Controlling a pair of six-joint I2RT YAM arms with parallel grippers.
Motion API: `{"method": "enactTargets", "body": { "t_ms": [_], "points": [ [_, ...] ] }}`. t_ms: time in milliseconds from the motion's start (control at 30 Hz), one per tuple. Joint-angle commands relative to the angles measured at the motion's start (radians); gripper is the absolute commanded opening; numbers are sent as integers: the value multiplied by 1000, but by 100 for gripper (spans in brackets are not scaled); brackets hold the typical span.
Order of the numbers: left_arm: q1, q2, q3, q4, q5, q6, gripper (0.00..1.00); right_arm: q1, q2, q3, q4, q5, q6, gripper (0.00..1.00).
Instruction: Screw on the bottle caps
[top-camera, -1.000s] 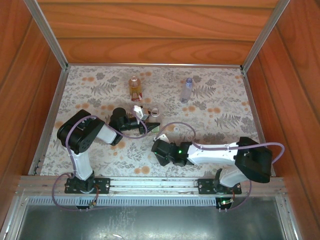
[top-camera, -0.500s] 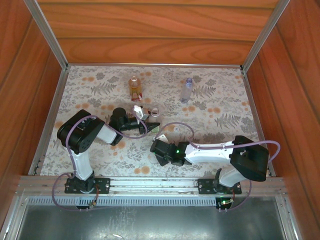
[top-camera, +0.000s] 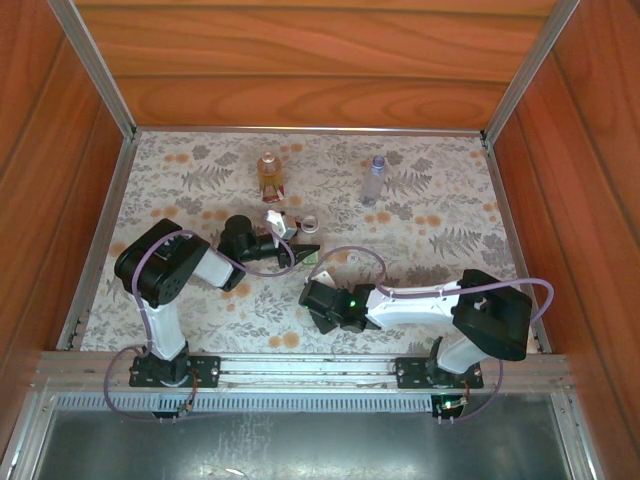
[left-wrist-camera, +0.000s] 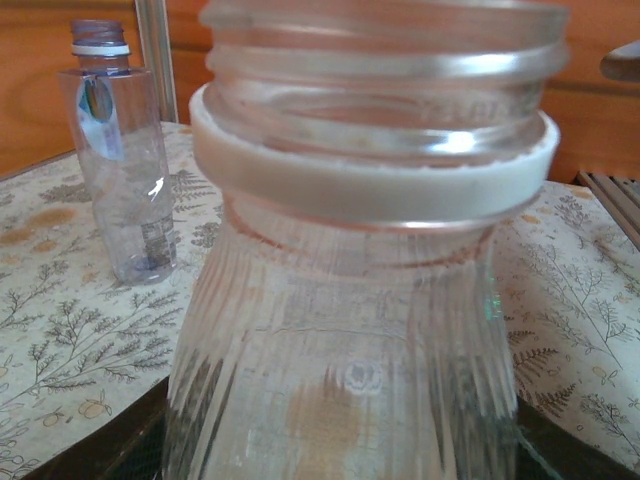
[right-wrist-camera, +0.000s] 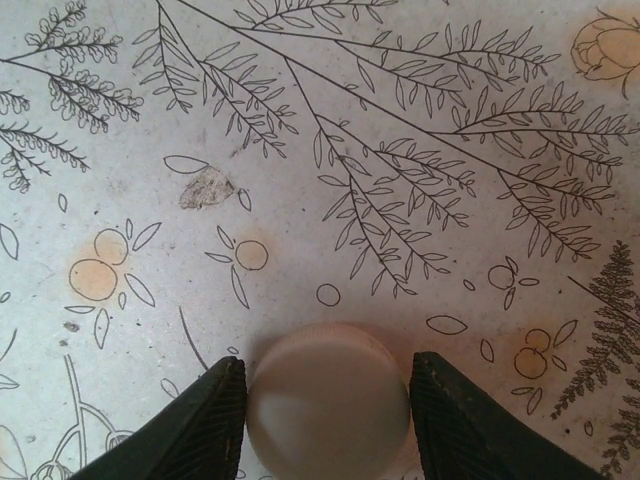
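Bottle cap (right-wrist-camera: 328, 405), white, flat on the floral table (right-wrist-camera: 300, 150), near centre. Right gripper (right-wrist-camera: 328, 400) straddles it, still part open, ribbed fingers (right-wrist-camera: 190, 430) on both sides. Cap's near edge is cut off in the right wrist view; from above, the wrist hides it. Left gripper (top-camera: 300, 247) is clamped on the clear bottle (left-wrist-camera: 350, 330), left of centre, neck open with a white ring. Its fingers (left-wrist-camera: 110, 450) are only dark slivers at the frame's bottom corners, and the bottle base is cut off. Second cap (top-camera: 352, 256) lies loose just right of that bottle. Amber bottle (top-camera: 269, 174) and bluish bottle (top-camera: 374, 180) stand far; capped or not, hard to tell. Versus a second ago: right elbow swung left, wrist edged left; left arm and bottles unchanged.
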Motion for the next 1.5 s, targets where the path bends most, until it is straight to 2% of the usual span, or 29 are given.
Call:
{"method": "enactTargets", "body": {
  "t_ms": [0, 167, 467, 733, 1033, 1167, 1467],
  "points": [
    [7, 33, 4, -40, 11, -11, 58, -4, 3, 0, -15, 2, 13, 50],
    [7, 33, 3, -41, 13, -14, 58, -4, 2, 1, -18, 2, 12, 44],
    [7, 33, 4, -41, 13, -14, 58, -4, -42, 17, -53, 11, 1, 44],
    [9, 32, 4, -40, 12, -10, 58, -68, -166, 77, -203, -27, 6, 43],
    [10, 32, 3, -41, 15, -9, 58, -177, -237, 245, -422, -124, -104, 43],
    [11, 32, 4, -42, 15, -1, 58, -227, -215, 371, -540, -152, -154, 43],
    [21, 33, 4, -44, 24, 12, 58, -312, -133, 625, -666, -218, -275, 44]
  ]
}}
